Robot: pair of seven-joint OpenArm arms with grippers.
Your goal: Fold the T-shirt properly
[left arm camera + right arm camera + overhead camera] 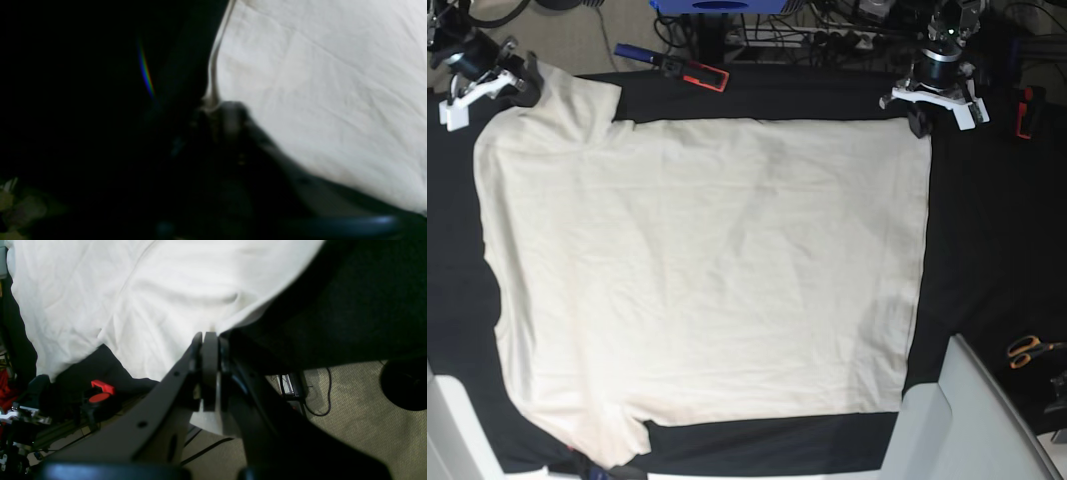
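Note:
The cream T-shirt (707, 270) lies spread flat on the black table cloth (987, 230), with its sleeves toward the left of the base view. My left gripper (919, 122) sits at the shirt's far right corner. In the left wrist view it (217, 108) is closing on the fabric's edge (317, 83). My right gripper (527, 88) sits at the far left sleeve. In the right wrist view it (210, 336) has its jaws pressed together on the edge of the shirt (150, 296).
Orange-handled scissors (1030, 350) lie at the right edge of the table. A red-tipped clamp (697, 72) sits at the table's far edge. A grey-white panel (967, 420) covers the near right corner. Beige floor (353, 413) with cables lies beyond the table.

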